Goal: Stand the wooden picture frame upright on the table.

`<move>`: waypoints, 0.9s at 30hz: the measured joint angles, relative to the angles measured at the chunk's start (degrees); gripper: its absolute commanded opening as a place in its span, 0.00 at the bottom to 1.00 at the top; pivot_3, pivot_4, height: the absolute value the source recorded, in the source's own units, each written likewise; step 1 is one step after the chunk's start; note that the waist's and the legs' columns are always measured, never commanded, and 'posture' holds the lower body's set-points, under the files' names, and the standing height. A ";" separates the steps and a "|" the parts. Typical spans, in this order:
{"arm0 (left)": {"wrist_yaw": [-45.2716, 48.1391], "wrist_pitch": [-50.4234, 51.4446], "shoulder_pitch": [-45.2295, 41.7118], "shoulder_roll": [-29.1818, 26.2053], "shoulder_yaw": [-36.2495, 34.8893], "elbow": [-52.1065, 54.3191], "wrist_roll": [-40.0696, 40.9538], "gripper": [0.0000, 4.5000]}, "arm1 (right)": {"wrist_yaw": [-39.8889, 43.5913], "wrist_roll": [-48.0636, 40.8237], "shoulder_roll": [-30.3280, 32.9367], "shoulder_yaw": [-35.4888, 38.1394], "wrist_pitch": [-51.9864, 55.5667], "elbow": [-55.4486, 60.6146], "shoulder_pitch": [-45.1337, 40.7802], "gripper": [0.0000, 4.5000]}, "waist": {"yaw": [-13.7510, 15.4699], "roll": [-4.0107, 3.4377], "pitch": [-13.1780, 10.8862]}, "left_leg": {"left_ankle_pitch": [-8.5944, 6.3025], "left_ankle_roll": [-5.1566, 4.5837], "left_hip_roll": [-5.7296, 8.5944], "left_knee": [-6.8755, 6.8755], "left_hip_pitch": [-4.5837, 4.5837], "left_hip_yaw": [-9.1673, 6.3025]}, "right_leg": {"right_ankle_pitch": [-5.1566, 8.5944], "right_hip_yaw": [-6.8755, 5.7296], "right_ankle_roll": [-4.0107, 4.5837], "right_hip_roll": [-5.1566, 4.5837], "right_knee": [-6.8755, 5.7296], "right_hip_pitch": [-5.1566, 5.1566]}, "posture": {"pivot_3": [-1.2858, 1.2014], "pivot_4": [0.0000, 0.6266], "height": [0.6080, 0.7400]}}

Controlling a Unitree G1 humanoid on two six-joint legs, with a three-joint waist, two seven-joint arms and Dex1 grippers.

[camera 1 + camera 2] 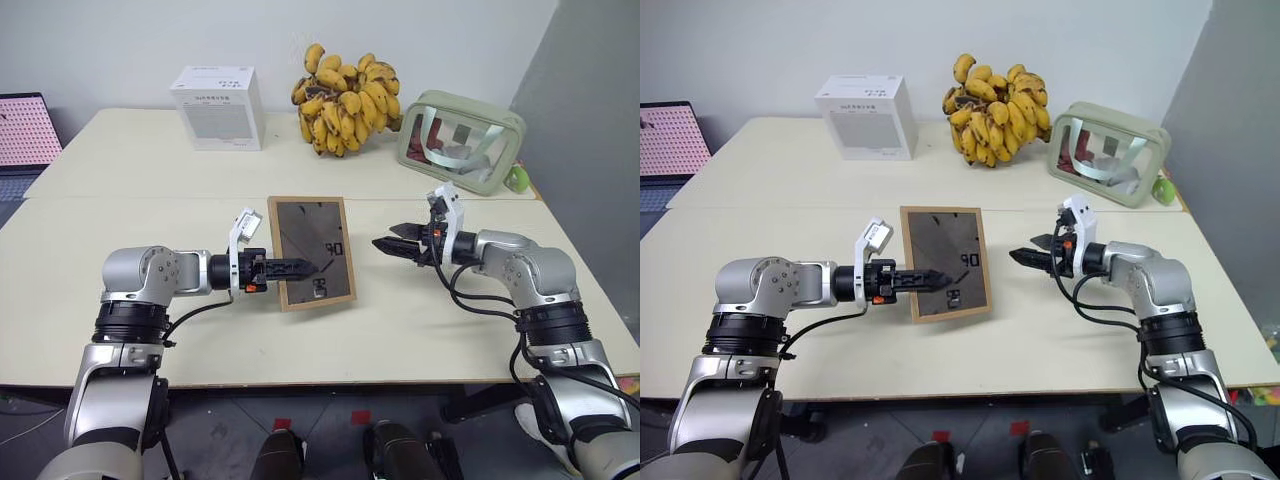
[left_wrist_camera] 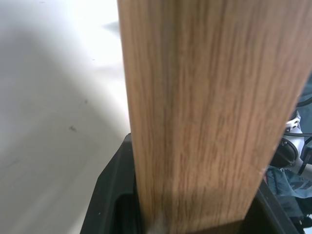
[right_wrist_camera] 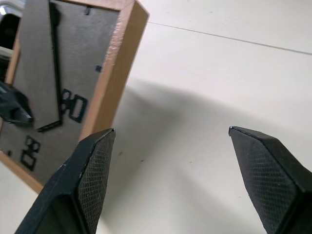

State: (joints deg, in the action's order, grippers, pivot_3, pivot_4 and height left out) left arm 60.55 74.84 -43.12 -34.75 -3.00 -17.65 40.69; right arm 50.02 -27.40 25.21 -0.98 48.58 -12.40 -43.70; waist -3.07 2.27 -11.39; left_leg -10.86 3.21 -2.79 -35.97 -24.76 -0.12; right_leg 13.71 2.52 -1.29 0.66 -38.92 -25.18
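The wooden picture frame (image 1: 312, 236) stands nearly upright in the middle of the table (image 1: 150, 160), its dark grey-brown back panel with printed marks facing me. My left gripper (image 1: 300, 267) reaches in from the left and is shut on the frame's left edge; the wood grain (image 2: 204, 122) runs between its black fingers (image 2: 109, 195). I cannot tell whether the bottom edge touches the tabletop. My right gripper (image 1: 392, 246) hovers to the right of the frame, open and apart from it, with the frame's side (image 3: 114, 73) just beyond its fingertips (image 3: 95, 165).
A white box (image 1: 218, 107) sits at the back left. A bunch of bananas (image 1: 345, 95) lies at the back centre. A green see-through bag (image 1: 462, 140) is at the back right, with a small green object (image 1: 517, 178) beside it. A laptop (image 1: 22, 130) is at the far left.
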 measured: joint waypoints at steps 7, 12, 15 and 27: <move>1.31 -0.01 0.07 -0.12 0.64 1.95 0.21 0.28 | 2.90 -8.46 -2.76 2.45 10.65 -1.39 -1.40 0.87 | -0.18 0.00 0.00 | 0.00 0.00 0.00 -0.02 0.00 0.02 | 0.00 0.03 0.00 0.00 -0.01 0.00 | 0.52 0.24 1.00; 2.93 -0.12 -0.16 0.22 2.18 4.40 1.27 0.28 | 2.85 -9.65 -6.58 2.46 12.05 -8.10 -6.00 0.87 | -0.15 0.00 0.00 | 0.00 0.00 0.00 -0.04 0.00 0.00 | 0.00 0.01 -0.01 0.01 -0.01 0.01 | 0.52 0.24 1.00; 3.34 -0.19 -0.15 0.13 2.79 4.47 1.26 0.28 | 3.61 -11.11 -8.41 3.02 14.14 -10.43 -7.38 0.87 | -0.16 0.00 0.00 | 0.00 0.00 0.00 -0.03 -0.02 0.02 | 0.00 0.02 -0.01 0.00 -0.01 0.00 | 0.52 0.24 1.00; 7.51 -1.97 2.32 -1.10 2.59 8.16 4.60 0.28 | 3.09 -16.70 -10.05 9.26 23.52 -11.55 -10.38 0.37 | -0.14 0.00 0.00 | 0.00 0.00 0.00 -0.04 -0.02 0.01 | 0.00 0.01 -0.01 0.01 -0.02 0.00 | 0.52 0.24 1.00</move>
State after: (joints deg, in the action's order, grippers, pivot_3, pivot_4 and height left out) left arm 68.06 72.87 -40.80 -35.84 -0.41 -9.49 45.29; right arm 53.11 -44.10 15.16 8.28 72.09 -23.95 -54.07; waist -3.21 2.27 -11.39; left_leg -10.86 3.21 -2.80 -36.01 -24.78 -0.12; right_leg 13.71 2.52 -1.30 0.67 -38.94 -25.18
